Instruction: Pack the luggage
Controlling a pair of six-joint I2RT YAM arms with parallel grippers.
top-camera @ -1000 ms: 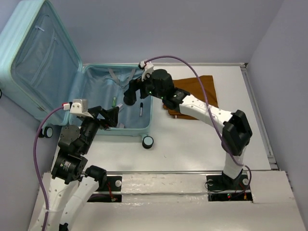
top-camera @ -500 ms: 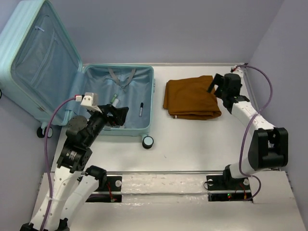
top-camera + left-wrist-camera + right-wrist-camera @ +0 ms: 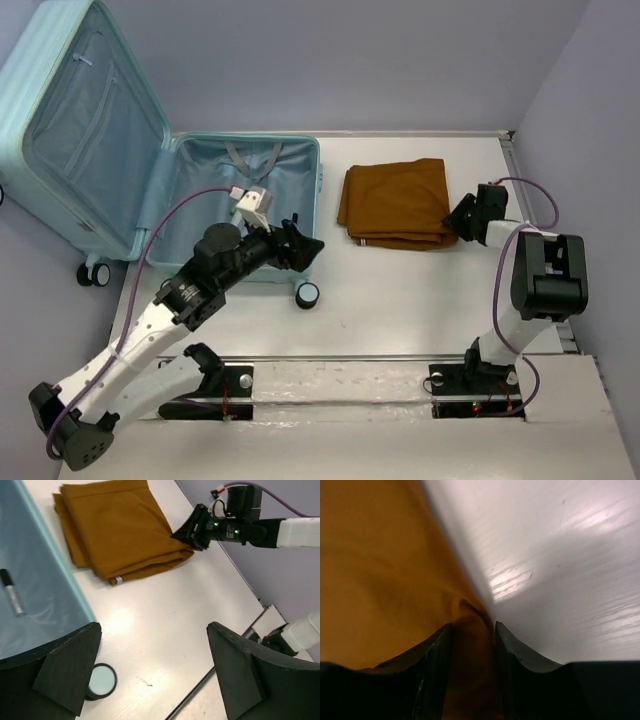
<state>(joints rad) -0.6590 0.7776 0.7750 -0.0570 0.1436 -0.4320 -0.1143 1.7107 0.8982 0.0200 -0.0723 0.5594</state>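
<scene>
The luggage (image 3: 316, 190) lies open at the left, lid (image 3: 85, 120) raised, blue lining (image 3: 30, 545) showing. A folded brown cloth (image 3: 395, 200) lies on the table to its right. My right gripper (image 3: 457, 222) is low at the cloth's right edge, its jaws shut on a fold of the cloth (image 3: 380, 570), which bunches up at the gripper (image 3: 473, 626). The left wrist view shows that gripper (image 3: 182, 532) on the cloth (image 3: 120, 525). My left gripper (image 3: 305, 247) hovers open and empty at the luggage's front right corner (image 3: 152, 630).
A black marker (image 3: 293, 227) lies inside the luggage (image 3: 12, 592). A caster wheel (image 3: 307, 294) sticks out at the front corner, just below my left fingers (image 3: 101, 680). The table's right edge and a wall are close behind my right arm (image 3: 540, 270).
My right arm swung from over the luggage to the cloth's right edge and closed on the fabric. My left arm reached right, from the luggage's front to its right corner, still open.
</scene>
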